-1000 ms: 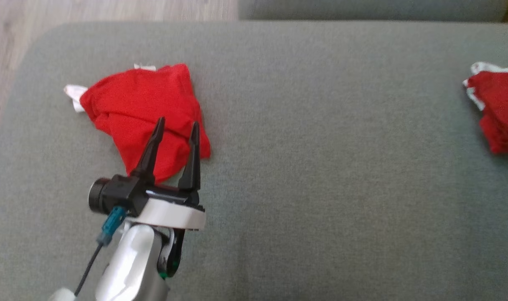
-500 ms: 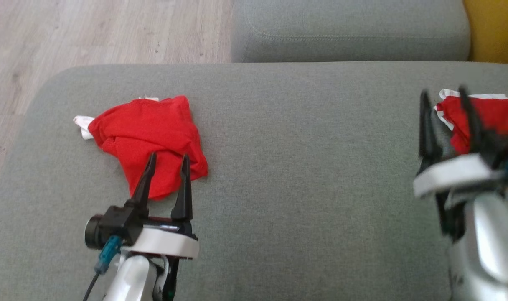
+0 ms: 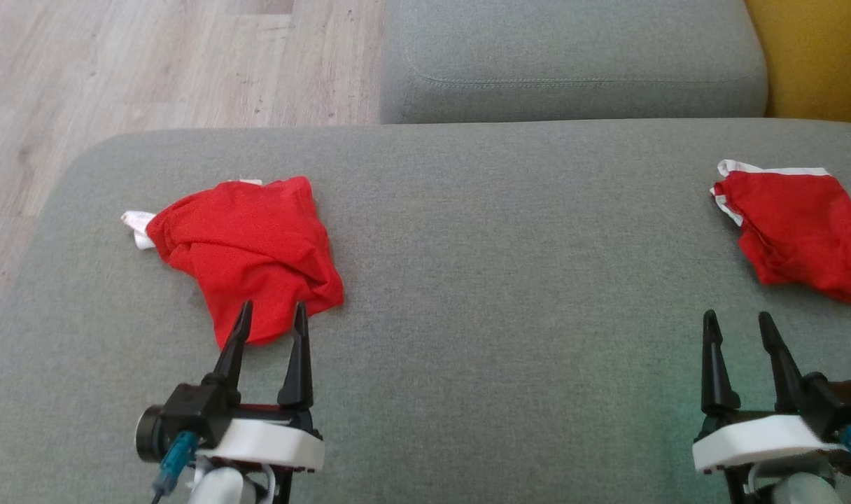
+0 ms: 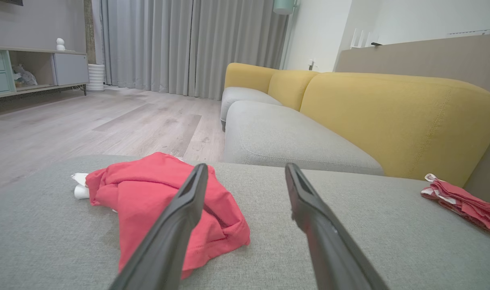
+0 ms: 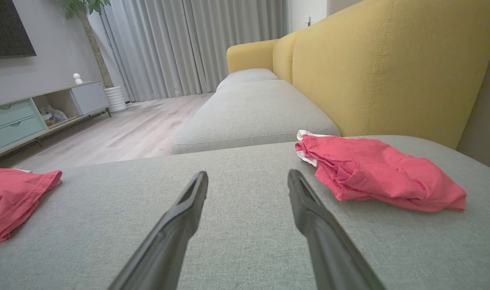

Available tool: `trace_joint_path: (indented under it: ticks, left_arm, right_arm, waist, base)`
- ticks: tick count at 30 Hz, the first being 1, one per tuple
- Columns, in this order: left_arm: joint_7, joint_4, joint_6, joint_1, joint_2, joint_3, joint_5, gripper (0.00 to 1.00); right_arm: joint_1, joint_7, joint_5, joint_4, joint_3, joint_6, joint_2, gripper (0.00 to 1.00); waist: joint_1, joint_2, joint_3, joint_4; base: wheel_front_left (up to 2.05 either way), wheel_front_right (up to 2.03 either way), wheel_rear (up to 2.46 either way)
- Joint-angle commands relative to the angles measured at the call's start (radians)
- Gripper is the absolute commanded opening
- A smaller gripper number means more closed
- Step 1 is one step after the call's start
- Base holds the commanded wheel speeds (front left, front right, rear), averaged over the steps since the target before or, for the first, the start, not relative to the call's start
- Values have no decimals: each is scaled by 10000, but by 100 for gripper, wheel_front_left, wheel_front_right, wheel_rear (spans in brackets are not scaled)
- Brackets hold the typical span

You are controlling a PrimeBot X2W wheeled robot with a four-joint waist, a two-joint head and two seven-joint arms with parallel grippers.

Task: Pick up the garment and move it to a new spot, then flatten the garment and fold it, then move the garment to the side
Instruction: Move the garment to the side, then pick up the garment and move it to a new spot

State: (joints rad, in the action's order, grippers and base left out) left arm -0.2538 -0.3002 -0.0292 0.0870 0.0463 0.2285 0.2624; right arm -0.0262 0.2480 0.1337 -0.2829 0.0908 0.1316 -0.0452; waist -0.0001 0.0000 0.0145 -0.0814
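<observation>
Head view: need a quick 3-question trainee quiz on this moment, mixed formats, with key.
1. True or false: the left gripper is shut on the left garment.
2. How many red garments lie on the grey cushion? A one, B two, C three.
3. Fill in: the right gripper, short of the right garment, is ___.

Key: 1 false, it is open and holds nothing; 2 B; 3 open.

A yellow backrest (image 3: 817, 63) edges grey seats (image 3: 523, 231) beside wood floor (image 3: 152, 63).
</observation>
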Motion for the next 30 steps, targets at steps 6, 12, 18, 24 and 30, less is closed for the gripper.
trace_joint_path:
  ticks: [6, 12, 18, 24, 30]
  left_arm:
    - [-80, 339, 104, 255, 39, -367, -5, 100]
    - [-80, 409, 143, 255, 39, -327, 22, 100]
    - [-80, 382, 114, 280, 39, -342, -6, 100]
    - [-80, 323, 95, 329, 39, -393, -41, 100]
    - [-80, 283, 101, 346, 39, -512, -95, 100]
  right_arm:
    - [365, 134, 130, 595, -346, -9, -52, 100]
    - [338, 136, 147, 746, -458, -9, -52, 100]
    - [286, 136, 224, 790, -525, -9, -52, 100]
    - [231, 137, 290, 796, -830, -9, -51, 100]
    - [186, 137, 422, 810, -1173, -9, -51, 100]
  waist:
    - [1, 0, 37, -1]
    - [1, 0, 20, -4]
    - [1, 0, -7, -58]
    - [1, 0, 18, -431]
    - [1, 0, 71, -1108]
  base:
    - [0, 0, 0]
    - [0, 0, 0]
    - [0, 0, 0]
    - [0, 0, 0]
    - [0, 0, 0]
